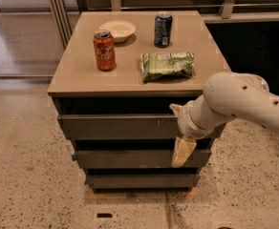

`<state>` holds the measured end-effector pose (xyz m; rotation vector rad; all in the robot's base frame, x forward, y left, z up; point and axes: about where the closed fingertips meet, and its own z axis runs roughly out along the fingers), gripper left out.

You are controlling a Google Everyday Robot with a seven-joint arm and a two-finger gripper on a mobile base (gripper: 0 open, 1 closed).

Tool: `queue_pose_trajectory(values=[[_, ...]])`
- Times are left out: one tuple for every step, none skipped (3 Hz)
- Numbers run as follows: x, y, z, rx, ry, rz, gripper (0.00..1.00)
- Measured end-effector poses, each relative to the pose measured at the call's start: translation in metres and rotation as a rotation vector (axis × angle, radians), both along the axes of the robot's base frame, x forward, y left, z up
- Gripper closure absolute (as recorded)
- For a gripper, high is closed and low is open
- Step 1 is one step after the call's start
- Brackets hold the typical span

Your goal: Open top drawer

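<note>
The top drawer [115, 127] is the widest dark grey-brown front, just under the tan cabinet top [77, 78], with small pale scratches right of centre. A dark gap shows above its upper edge. My gripper [180, 136] is at the right part of this drawer front, on the end of the white arm [235, 101] that reaches in from the right. Its cream tip hangs down in front of the middle drawer [125, 158]. The bottom drawer [139, 180] is the narrowest.
On the cabinet top stand a red soda can [104, 50], a white bowl [117, 30], a dark blue can [163, 29] and a green chip bag [167, 65]. Speckled floor surrounds the cabinet. A railing and a dark wall lie behind.
</note>
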<state>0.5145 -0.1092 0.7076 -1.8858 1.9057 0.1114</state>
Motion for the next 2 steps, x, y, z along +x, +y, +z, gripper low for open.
queue_pose_trajectory(values=[[0.018,0.007,-0.014,0.009,-0.045,0.026,0.00],[0.035,0.013,-0.025,0.008,-0.064,0.044,0.00]])
